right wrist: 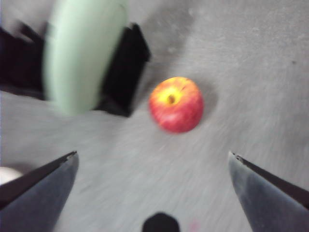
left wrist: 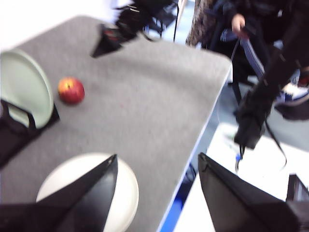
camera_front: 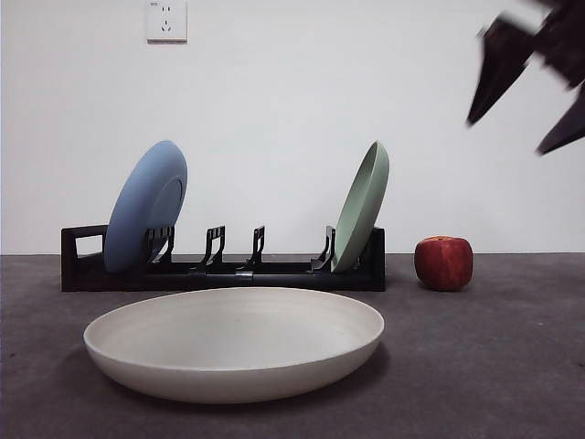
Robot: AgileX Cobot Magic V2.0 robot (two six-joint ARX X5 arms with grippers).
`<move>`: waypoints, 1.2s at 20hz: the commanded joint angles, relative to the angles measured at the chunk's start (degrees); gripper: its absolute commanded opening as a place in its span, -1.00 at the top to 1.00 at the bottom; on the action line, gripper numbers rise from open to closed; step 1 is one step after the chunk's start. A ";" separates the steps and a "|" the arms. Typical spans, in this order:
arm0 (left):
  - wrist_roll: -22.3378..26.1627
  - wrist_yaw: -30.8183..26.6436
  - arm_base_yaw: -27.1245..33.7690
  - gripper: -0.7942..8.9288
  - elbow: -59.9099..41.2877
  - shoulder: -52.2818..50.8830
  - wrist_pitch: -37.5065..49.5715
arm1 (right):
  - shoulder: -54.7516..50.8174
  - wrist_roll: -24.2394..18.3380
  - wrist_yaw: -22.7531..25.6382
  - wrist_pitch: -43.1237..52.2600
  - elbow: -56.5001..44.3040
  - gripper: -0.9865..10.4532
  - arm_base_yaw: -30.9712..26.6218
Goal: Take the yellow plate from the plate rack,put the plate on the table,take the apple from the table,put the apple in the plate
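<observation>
The yellow plate (camera_front: 233, 343) lies flat on the table (camera_front: 512, 366) in front of the plate rack (camera_front: 228, 273). The apple (camera_front: 443, 262) stands on the table just right of the rack's end. My right gripper (camera_front: 505, 137) hangs open and empty high above the apple. In the right wrist view the apple (right wrist: 176, 104) lies ahead of the open right gripper (right wrist: 152, 152), apart from it. My left gripper (left wrist: 158, 155) is open and empty, above the table's edge beside the plate (left wrist: 125, 193). The apple (left wrist: 71, 90) and the right gripper (left wrist: 108, 41) show farther off.
A light blue plate (camera_front: 146, 218) leans in the rack's left end and a pale green plate (camera_front: 361, 208) in its right end, close to the apple. The middle slots hold nothing. The table's edge (left wrist: 203, 130) is near the left gripper.
</observation>
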 commanded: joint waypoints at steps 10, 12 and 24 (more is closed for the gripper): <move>-1.42 0.22 0.13 0.26 -0.24 4.02 -2.67 | 26.69 -3.13 6.78 -1.14 21.29 -0.27 3.67; -1.42 0.17 0.13 0.26 -0.24 4.46 -2.62 | 28.83 -3.41 6.86 -0.90 21.99 -0.27 3.91; -1.44 -1.09 0.13 0.26 -0.24 5.05 -2.49 | 35.04 -3.06 7.15 0.50 21.99 0.35 5.40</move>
